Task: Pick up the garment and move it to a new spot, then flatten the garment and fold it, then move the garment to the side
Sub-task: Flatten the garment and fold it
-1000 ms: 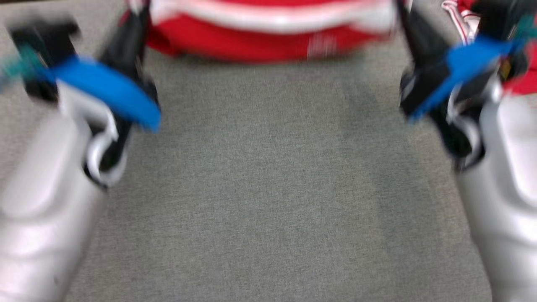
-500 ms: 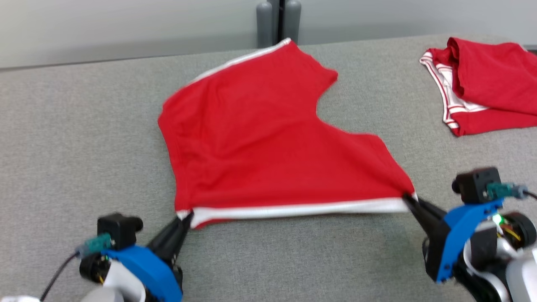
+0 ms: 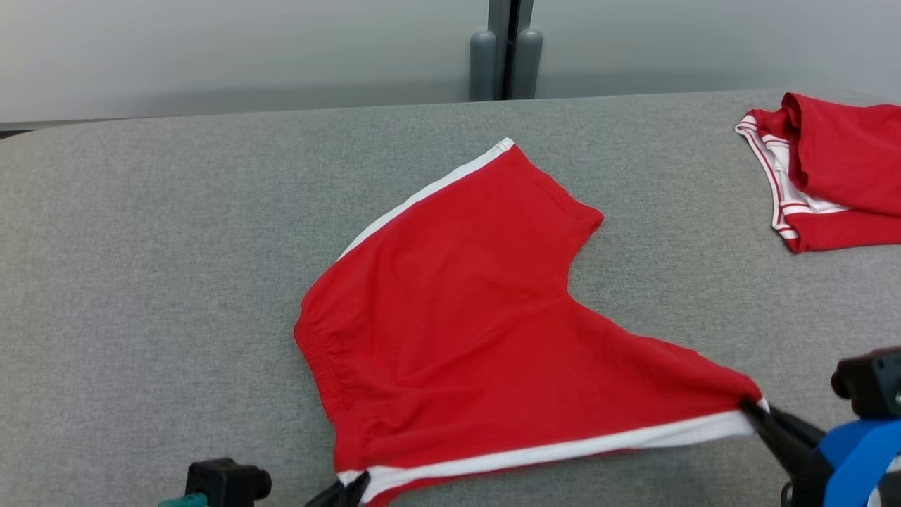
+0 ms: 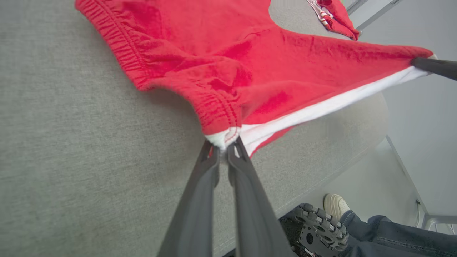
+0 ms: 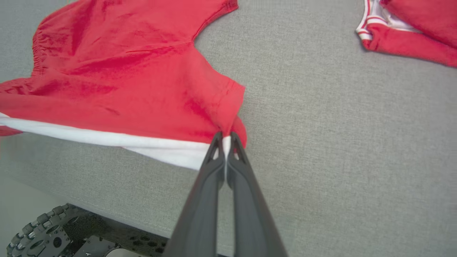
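Left gripper (image 4: 223, 148) was pinched down hard on the near corner of the red shorts (image 3: 479, 317), right where the elastic waistband (image 3: 317, 352) met the white stripe (image 3: 563, 447). The fingers were basically closed, with just a little wad of white fabric squeezed between the tips. Right gripper (image 5: 224, 139), same deal: fingers clamped together on the leg-hem corner at the other end of that stripe.

The stripe ran pulled straight between the two grippers along the near edge. From the wrist views that edge looked lifted a bit off the grey cloth table (image 3: 141, 246), while the rest of the shorts lay on it. They sat roughly mid-table toward the near side, waistband on the robot's left. One leg stretched out to the right gripper and the other pointed at the far edge.

A second red garment (image 3: 838, 183) with red-and-white trim sat crumpled at the far right of the table, well apart from the shorts. Two grey posts (image 3: 503, 60) stood past the far edge. In the left wrist view, down below the table edge, there was a roller wheel (image 4: 321, 228) and next to it a person's pale shoe (image 4: 335, 205) and a jeans leg (image 4: 392, 232).
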`<state>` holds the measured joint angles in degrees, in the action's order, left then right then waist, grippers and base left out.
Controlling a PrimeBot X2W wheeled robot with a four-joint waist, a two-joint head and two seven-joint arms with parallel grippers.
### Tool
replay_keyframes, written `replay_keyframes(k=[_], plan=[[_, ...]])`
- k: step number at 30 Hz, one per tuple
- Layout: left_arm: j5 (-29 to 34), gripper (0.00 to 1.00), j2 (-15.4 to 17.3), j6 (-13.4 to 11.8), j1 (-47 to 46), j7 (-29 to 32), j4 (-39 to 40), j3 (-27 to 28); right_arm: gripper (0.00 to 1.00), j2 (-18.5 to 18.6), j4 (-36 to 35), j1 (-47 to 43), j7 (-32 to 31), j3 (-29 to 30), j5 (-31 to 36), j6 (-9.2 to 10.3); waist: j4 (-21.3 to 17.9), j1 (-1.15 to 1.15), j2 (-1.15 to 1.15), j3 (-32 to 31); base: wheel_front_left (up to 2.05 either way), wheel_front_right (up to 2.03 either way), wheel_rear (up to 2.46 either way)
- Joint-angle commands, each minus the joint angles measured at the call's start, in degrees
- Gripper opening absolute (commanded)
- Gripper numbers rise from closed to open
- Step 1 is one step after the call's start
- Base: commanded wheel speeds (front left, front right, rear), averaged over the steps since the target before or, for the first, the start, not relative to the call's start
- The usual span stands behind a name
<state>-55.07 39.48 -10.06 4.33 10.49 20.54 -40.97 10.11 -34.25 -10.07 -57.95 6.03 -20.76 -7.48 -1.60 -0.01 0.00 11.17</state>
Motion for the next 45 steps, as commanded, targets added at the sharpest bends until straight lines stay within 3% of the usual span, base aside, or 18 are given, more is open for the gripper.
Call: replay_keyframes(k=[1, 8, 18, 28, 38, 39, 40, 43, 45], plan=[[0.13, 0.00, 0.09, -0.04, -1.83, 0.05, 0.75, 0.79, 0.00, 0.90, -0.46, 2.69, -0.05, -0.04, 0.43, -0.03, 0.32, 0.01, 0.00, 0.41, 0.00, 0.00, 0.00], [0.38, 0.00, -4.25, 3.08, -10.54, -1.31, -4.40, 2.66, 0.00, 6.67, 7.28, 18.00, 1.78, -5.13, -1.87, -0.03, 1.46, 0.01, 0.00, 2.29, 0.00, 0.00, 0.00], [0.07, 0.00, -13.58, 6.11, -21.91, -7.70, -19.13, 5.61, 0.00, 12.62, 28.72, 40.42, 12.51, -13.49, -4.65, -0.02, 6.92, 0.01, 0.00, 7.19, 0.00, 0.00, 0.00], [-0.20, 0.00, -22.68, 8.53, -30.18, -10.89, -33.85, 4.74, 0.00, 14.83, 47.98, 56.99, 23.67, -20.48, -4.78, -0.02, 12.45, 0.01, 0.00, 12.71, 0.00, 0.00, 0.00], [0.22, 0.00, -26.40, 10.97, -34.44, -12.73, -41.20, 3.91, 0.00, 14.73, 60.37, 64.44, 30.13, -24.88, -5.75, -0.02, 15.13, 0.01, 0.00, 14.43, 0.00, 0.00, 0.00], [0.19, 0.00, -26.68, 11.30, -34.83, -12.83, -41.78, 3.81, 0.05, 14.45, 61.61, 64.77, 30.58, -25.23, -5.94, -0.02, 15.26, 0.01, 0.00, 14.45, 0.00, 0.00, 0.00], [0.05, 0.36, -26.94, 11.57, -35.10, -13.02, -42.24, 3.74, 1.00, 14.17, 62.72, 65.00, 31.06, -25.41, -6.24, -0.03, 15.37, 0.01, 0.00, 14.40, 0.00, 0.00, 0.00], [-0.18, 1.00, -27.40, 12.09, -35.75, -13.27, -43.60, 3.71, 1.00, 13.68, 65.23, 65.76, 33.24, -26.37, -7.19, -0.02, 15.51, 0.01, 0.00, 14.14, 0.00, 0.00, 0.00], [-0.21, 1.00, -27.61, 12.45, -35.86, -13.45, -44.32, 3.68, 1.00, 13.36, 66.53, 65.87, 34.87, -26.99, -8.25, -0.02, 15.40, 0.01, 0.00, 13.80, 0.00, 0.00, 0.00]])
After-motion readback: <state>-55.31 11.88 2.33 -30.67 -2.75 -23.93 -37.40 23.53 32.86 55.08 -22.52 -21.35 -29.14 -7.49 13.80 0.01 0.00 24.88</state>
